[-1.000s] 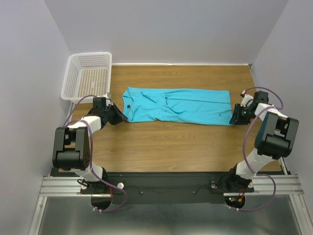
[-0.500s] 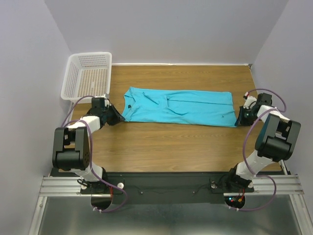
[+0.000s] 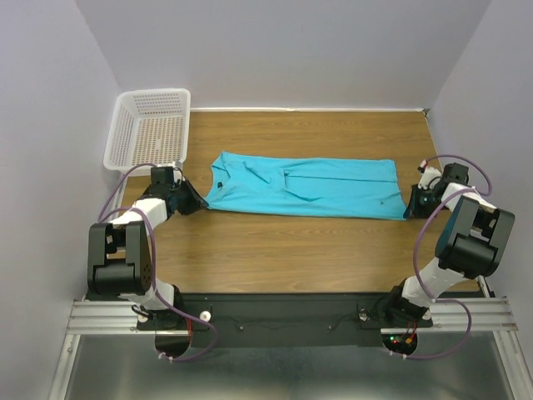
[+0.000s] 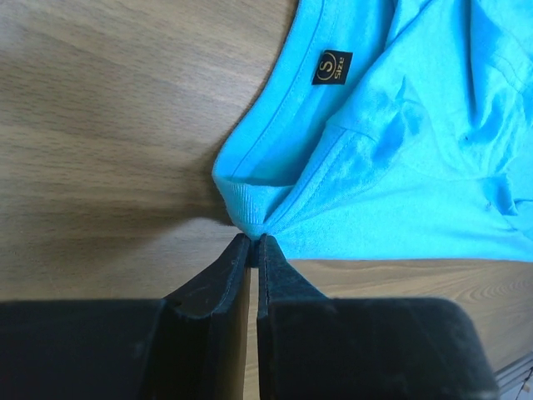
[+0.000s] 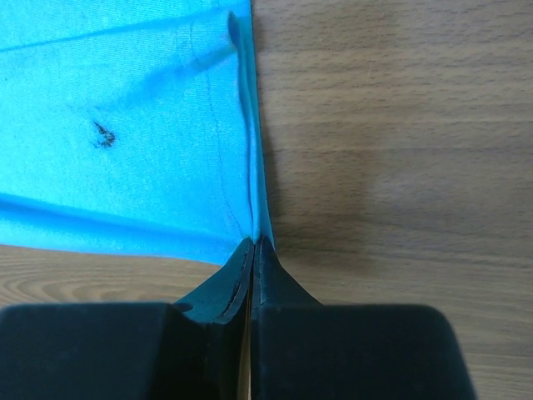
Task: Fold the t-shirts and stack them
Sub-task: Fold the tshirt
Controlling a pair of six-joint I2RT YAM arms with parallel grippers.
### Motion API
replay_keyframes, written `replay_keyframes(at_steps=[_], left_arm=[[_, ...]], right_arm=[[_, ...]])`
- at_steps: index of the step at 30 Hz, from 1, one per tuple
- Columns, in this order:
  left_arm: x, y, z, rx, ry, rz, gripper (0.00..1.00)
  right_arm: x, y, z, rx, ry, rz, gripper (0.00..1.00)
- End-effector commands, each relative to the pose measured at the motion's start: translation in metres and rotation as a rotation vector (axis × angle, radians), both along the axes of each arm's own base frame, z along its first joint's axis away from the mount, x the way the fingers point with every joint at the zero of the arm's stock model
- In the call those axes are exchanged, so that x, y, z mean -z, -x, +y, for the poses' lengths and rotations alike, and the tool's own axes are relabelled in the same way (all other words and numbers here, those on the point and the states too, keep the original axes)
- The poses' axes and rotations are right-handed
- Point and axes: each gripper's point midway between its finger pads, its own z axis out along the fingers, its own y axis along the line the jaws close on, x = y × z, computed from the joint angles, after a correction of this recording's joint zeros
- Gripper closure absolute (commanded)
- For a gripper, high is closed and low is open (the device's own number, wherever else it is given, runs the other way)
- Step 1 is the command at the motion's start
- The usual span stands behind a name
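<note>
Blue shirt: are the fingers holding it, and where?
Yes. Left fingers pinch the shirt at its near neck corner; right fingers, its near hem corner.

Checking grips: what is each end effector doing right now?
Left end effector: shut on the t-shirt, neck end.
Right end effector: shut on the t-shirt, hem corner.

The t-shirt (image 3: pixel 304 185) lies flat across the middle of the table (image 3: pixel 300 250), its neck end to the left and its hem to the right. The left gripper (image 3: pixel 201 203) meets its near left corner, the right gripper (image 3: pixel 407 209) its near right corner. The basket (image 3: pixel 150 129) sits at the far left corner, behind the left gripper.
</note>
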Motion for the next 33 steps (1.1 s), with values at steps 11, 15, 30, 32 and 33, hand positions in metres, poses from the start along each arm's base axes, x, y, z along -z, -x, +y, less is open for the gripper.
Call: replay_keyframes(at_steps=[11, 15, 30, 32, 33], left_arm=[[-0.043, 0.011, 0.01, -0.047, -0.024, -0.094, 0.56], [-0.074, 0.006, 0.013, -0.051, -0.041, -0.176, 0.43], [-0.087, -0.07, -0.045, 0.337, -0.07, -0.269, 0.37], [-0.065, -0.075, -0.058, 0.374, -0.09, -0.207, 0.38], [-0.072, -0.085, -0.063, 0.383, -0.102, -0.22, 0.39]], right_arm=[[-0.065, -0.018, -0.013, 0.01, 0.1, -0.19, 0.56], [-0.094, -0.033, -0.004, -0.037, 0.064, -0.286, 0.52], [-0.089, -0.04, 0.092, -0.352, -0.379, -0.367, 0.46], [-0.085, -0.038, 0.093, -0.347, -0.38, -0.352, 0.46], [-0.084, -0.038, 0.092, -0.348, -0.378, -0.352, 0.46]])
